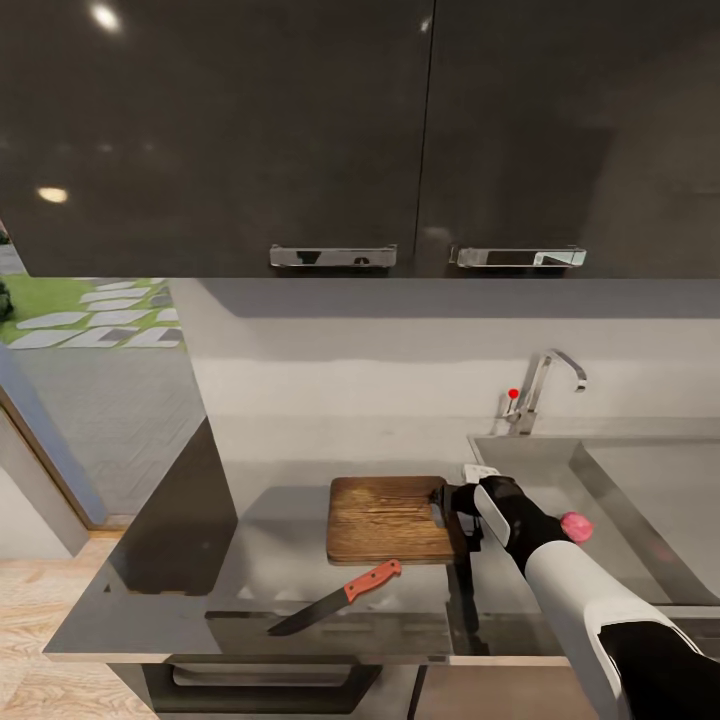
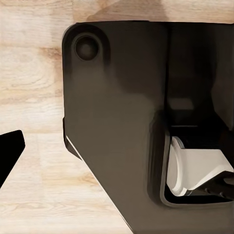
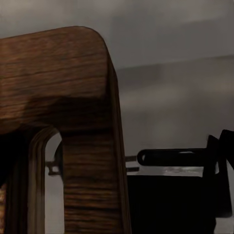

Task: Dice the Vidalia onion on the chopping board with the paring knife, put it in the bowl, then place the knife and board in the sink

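The brown chopping board (image 1: 385,518) lies flat on the glossy grey countertop (image 1: 250,560), left of the sink (image 1: 640,480). My right gripper (image 1: 456,508) sits at the board's right short end and looks open at the edge by the handle slot. In the right wrist view the chopping board (image 3: 73,97) and its slot are very close. The paring knife (image 1: 335,598), orange-red handle and dark blade, lies in front of the board. The pinkish Vidalia onion (image 1: 576,526) peeks out beside my right forearm at the sink's left side. The bowl is out of view.
A chrome faucet (image 1: 540,385) stands behind the sink. Glossy black upper cabinets (image 1: 350,130) hang overhead. A dark panel (image 1: 180,520) bounds the counter's left end. In the left wrist view, the robot's dark base (image 2: 122,122) stands over the wood floor (image 2: 34,73), with a black tip at the edge.
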Available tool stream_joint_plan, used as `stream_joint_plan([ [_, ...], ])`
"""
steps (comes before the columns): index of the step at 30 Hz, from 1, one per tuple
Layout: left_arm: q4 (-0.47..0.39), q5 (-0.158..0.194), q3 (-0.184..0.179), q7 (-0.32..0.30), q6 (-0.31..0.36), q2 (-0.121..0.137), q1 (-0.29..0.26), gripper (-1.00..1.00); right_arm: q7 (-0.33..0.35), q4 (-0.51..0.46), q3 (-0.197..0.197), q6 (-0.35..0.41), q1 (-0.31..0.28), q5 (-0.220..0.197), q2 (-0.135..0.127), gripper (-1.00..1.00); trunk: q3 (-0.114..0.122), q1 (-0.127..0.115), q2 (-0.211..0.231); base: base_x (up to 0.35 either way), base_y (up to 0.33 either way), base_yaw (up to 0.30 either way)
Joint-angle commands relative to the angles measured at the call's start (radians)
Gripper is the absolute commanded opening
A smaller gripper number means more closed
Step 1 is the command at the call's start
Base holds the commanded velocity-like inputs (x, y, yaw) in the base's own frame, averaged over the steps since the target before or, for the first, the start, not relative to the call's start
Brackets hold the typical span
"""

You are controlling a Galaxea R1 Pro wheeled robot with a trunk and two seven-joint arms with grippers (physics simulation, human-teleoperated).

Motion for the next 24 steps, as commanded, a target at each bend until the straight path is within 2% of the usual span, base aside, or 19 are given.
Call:
stream_joint_plan([
  [1,0.002,0.002,0.001,-0.003,-0.005,0.000,-0.001,1.00,-0.004,-0.003,0.007,0.004,-0.001,-0.008,-0.001,1.00,-0.002,0.001,-0.002,0.000,0.000,0.000],
  [8,0.002,0.002,0.001,-0.003,-0.005,0.000,-0.001,1.00,-0.003,-0.010,0.005,0.005,-0.001,-0.008,-0.006,1.00,-0.002,0.001,-0.002,0.000,0.000,0.000],
  [12,0.002,0.002,0.001,-0.003,-0.005,-0.001,-0.001,1.00,-0.003,-0.037,0.005,0.007,-0.001,-0.008,-0.025,1.00,-0.002,0.001,-0.002,0.000,0.000,0.000],
  [13,0.002,0.002,0.001,-0.003,-0.005,-0.001,-0.001,1.00,-0.003,-0.074,0.005,0.032,-0.001,-0.008,-0.033,1.00,-0.002,0.001,-0.002,0.000,0.000,0.000],
  [24,0.002,0.002,0.001,-0.003,-0.004,-0.001,-0.001,1.00,-0.003,-0.235,0.006,0.180,-0.001,-0.006,-0.047,1.00,-0.002,0.001,-0.002,0.000,0.000,0.000],
])
